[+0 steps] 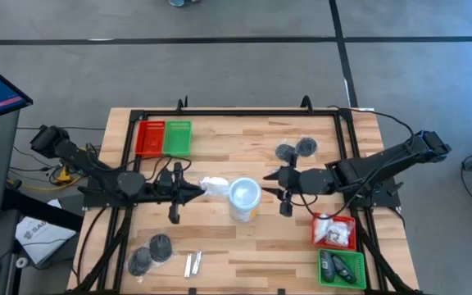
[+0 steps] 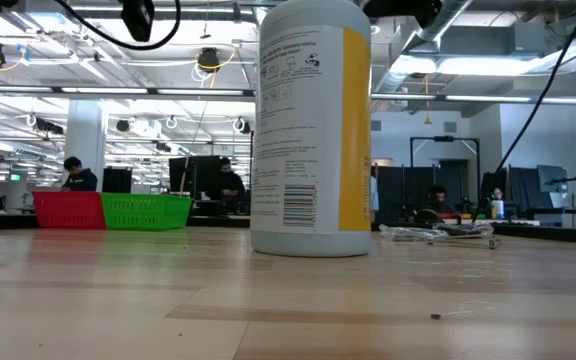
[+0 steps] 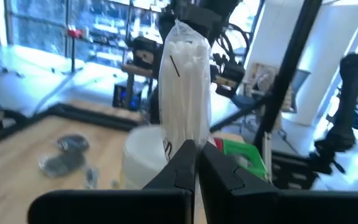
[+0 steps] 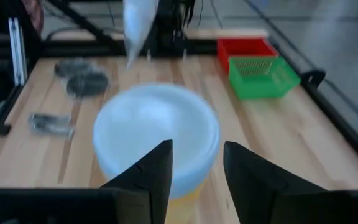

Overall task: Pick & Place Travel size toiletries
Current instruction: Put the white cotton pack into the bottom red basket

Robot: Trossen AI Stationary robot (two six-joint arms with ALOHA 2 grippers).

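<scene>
A: Cup (image 2: 312,128) stands closest to the low camera, upright at mid-worktop (image 1: 244,246). Confirm arm positions.

B: Left hand (image 1: 197,190) reaches in from the left and sits just left of the cup. Its fingers are clenched on a white sachet (image 3: 184,93), which sticks out sideways from the fingertips (image 3: 185,163) beside the cup rim. Right hand (image 1: 274,175) sits just right of the cup, fingers (image 4: 151,171) parted, grasping nothing; the cup lies just ahead of them.

A: Tray status?

B: Red tray (image 1: 150,137) and green tray (image 1: 178,137) sit side by side, touching, at the far left of the worktop. A second red tray (image 1: 335,232) near the right edge holds white sachets; a second green tray (image 1: 341,268) just below it holds dark items.

A: Loose items?

B: Two dark discs (image 1: 151,252) lie near the front left corner, with silvery tubes (image 1: 192,263) just beside them. Two more discs (image 1: 296,148) lie a little right of centre, beyond the right hand.
</scene>
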